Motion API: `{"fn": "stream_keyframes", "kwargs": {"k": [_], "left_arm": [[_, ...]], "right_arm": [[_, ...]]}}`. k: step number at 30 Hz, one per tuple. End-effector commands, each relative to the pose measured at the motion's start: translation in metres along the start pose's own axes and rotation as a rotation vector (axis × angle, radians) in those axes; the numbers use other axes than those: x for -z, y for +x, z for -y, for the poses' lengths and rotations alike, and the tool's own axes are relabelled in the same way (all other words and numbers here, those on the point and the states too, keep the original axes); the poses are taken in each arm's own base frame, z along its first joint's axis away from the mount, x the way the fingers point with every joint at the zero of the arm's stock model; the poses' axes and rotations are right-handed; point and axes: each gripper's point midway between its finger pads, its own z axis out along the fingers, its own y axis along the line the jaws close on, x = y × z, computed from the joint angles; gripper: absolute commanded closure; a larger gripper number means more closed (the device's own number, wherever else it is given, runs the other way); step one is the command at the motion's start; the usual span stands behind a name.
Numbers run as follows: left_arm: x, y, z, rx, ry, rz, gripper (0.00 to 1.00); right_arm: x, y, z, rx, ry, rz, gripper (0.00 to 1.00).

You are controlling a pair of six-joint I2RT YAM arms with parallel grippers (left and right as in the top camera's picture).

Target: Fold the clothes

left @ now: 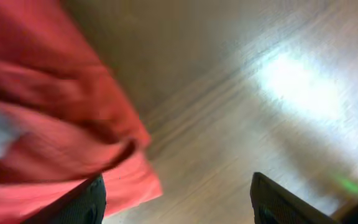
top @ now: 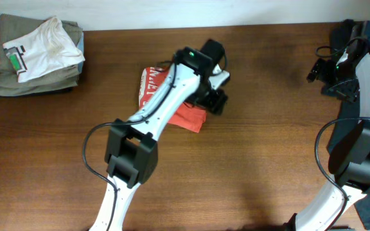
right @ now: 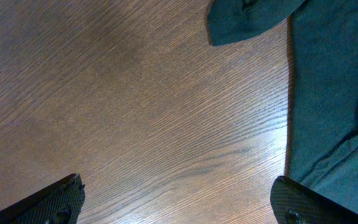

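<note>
The shirt (top: 188, 117) lies bunched and partly folded at the middle of the overhead frame, under our left gripper (top: 214, 96), whose jaws stand apart with only the cloth's corner beside one finger (left: 89, 202). Our right gripper (right: 176, 183) hangs at the right edge, jaws wide over bare table (right: 135, 112), next to dark cloth (right: 334, 93). We judge the risk is closing on a single thin layer, or on nothing, and dragging the fold undone.
</note>
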Motion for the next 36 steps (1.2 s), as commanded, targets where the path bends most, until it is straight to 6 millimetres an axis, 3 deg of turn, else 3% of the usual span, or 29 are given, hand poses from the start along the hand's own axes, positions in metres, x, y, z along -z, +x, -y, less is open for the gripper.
{"fn": "stream_keyframes", "kwargs": {"k": [1,4,9,12,15,22,25,29,31,33,36], "left_arm": [[0.071,-0.016,-0.059,0.168,-0.07,0.155,0.22],[0.077,-0.003,-0.117,0.363,-0.086,0.15,0.22],[0.062,0.009,-0.167,0.528,-0.056,0.127,0.22],[0.051,-0.001,-0.172,0.538,0.016,0.152,0.22],[0.041,-0.011,-0.165,0.553,0.103,0.167,0.22],[0.0,0.0,-0.174,0.661,0.115,0.075,0.22],[-0.003,0.0,-0.175,0.662,0.116,0.073,0.23],[-0.003,-0.005,-0.174,0.654,0.126,0.092,0.35],[-0.003,-0.007,-0.175,0.652,0.126,0.097,0.35],[-0.002,-0.01,-0.176,0.647,0.126,0.113,0.47],[0.0,-0.021,-0.171,0.627,0.168,0.149,0.79]], "right_arm": [[0.005,-0.003,0.001,-0.004,0.011,0.018,0.01],[0.005,-0.003,0.001,-0.004,0.011,0.018,0.01],[0.005,-0.003,0.001,-0.003,0.011,0.018,0.01],[0.005,-0.003,0.002,-0.004,0.011,0.018,0.01],[0.005,-0.003,0.002,-0.004,0.011,0.018,0.01],[0.005,-0.003,0.002,-0.004,0.011,0.018,0.02],[0.005,-0.003,0.002,-0.004,0.011,0.018,0.01],[0.005,-0.003,0.002,-0.004,0.011,0.018,0.01],[0.005,-0.003,0.002,-0.004,0.011,0.018,0.01],[0.005,-0.003,0.001,-0.004,0.011,0.018,0.01],[0.005,-0.003,0.002,-0.004,0.011,0.018,0.02]]}}
